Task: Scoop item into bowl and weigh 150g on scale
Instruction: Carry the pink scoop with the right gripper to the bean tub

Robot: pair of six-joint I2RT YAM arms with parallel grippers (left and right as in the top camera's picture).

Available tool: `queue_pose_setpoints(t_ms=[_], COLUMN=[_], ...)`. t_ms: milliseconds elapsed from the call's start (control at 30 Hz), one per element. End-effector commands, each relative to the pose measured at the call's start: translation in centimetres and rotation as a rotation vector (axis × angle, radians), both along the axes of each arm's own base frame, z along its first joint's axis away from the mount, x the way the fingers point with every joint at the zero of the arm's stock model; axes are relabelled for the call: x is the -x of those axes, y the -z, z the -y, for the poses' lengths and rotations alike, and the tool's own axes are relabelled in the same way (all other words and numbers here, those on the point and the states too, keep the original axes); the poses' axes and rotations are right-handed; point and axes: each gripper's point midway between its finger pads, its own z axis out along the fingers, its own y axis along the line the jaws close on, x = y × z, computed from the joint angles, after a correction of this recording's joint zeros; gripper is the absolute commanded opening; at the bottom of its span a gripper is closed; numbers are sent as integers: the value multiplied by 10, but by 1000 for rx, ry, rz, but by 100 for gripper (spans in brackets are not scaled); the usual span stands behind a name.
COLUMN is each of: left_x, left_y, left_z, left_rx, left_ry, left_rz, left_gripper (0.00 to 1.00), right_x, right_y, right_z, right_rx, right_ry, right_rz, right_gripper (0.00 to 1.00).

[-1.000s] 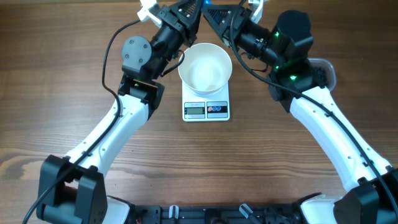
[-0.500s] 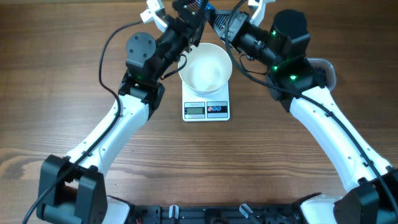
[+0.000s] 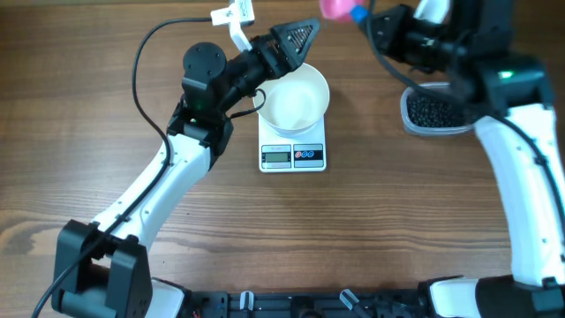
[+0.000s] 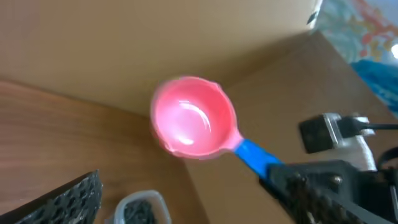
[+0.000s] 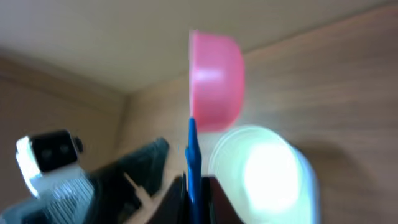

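Beads (image 3: 433,110): heaped in the clear tub (image 3: 405,108), 3 o'clock of the bowl (image 3: 296,99); none scooped.
Bowl: on the scale (image 3: 293,156), apparently empty.
Scoop (image 3: 334,7): handed over and now clamped by its handle in the right gripper (image 5: 193,186), at 1 o'clock.
Left gripper (image 3: 296,40): jaws just sprung apart, empty, at 12 o'clock.
Consequence: scooping can begin.

surface: wooden table (image 3: 71,132) | on it: scale (image 3: 292,156) centre; clear tub (image 3: 430,131) right, well apart

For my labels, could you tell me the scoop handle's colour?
Blue handle, pink cup; clearest in the left wrist view.
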Motion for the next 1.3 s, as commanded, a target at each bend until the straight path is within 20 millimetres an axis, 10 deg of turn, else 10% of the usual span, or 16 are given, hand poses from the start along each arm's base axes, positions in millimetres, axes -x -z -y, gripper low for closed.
queue_pose_setpoints(t_ms=[0, 233, 500, 800, 1267], left_x=[0, 3, 6, 14, 19], left_y=[5, 15, 44, 78, 95], left_z=[-2, 0, -1, -4, -7], left_rx=[-55, -123, -261, -360, -418], left_ry=[8, 28, 44, 73, 91], left_rz=[21, 46, 41, -52, -88], left_gripper=[100, 100, 100, 100, 100], right_x=[6, 36, 43, 19, 14], right_y=[-8, 4, 100, 195, 249], right_z=[56, 160, 213, 219, 217], right_rx=[214, 406, 596, 705, 738], right_ry=[83, 350, 395, 151, 9], right_rz=[20, -162, -559, -747, -771], right_gripper=[4, 4, 5, 5, 5])
